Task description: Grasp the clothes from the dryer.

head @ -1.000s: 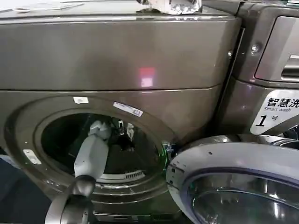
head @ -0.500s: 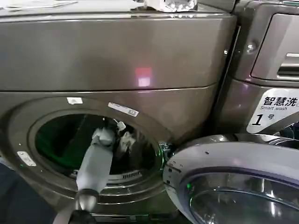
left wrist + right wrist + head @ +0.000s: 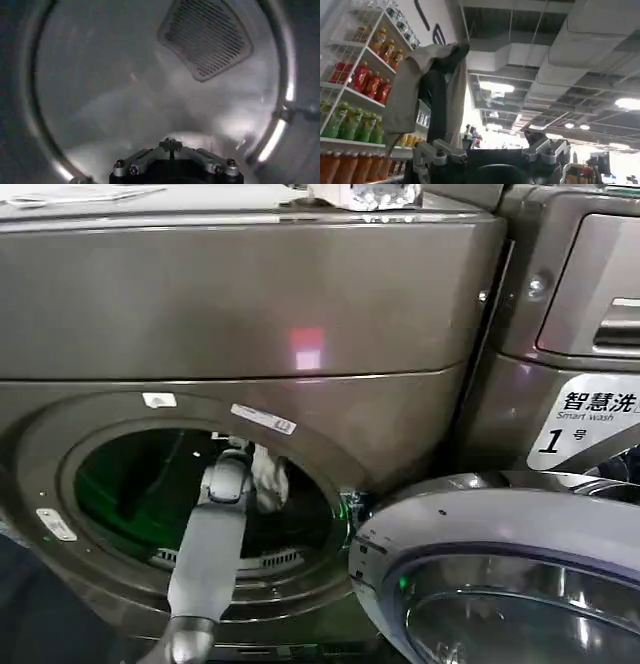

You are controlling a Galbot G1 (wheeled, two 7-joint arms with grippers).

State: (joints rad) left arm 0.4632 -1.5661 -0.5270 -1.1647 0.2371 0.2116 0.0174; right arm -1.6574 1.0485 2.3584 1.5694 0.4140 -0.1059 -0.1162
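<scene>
While the left arm reaches into the dryer [image 3: 300,304], the clothes [image 3: 268,476] lie just beside its wrist; its grip I cannot tell.

A second bronze-grey machine [image 3: 575,304] stands just to the right of the open one, with a recessed drawer panel [image 3: 600,289] near its top and a white sticker [image 3: 588,424] below reading "1" with "Smart wash". Crinkled clear wrapping [image 3: 375,194] lies on top, near the seam between the two machines. In the right wrist view, white wire shelves [image 3: 350,100] carry rows of bottled drinks [image 3: 367,80], red, green and orange. Overhead runs a bare ceiling with ducting [image 3: 520,50] and lit panels [image 3: 495,86].
</scene>
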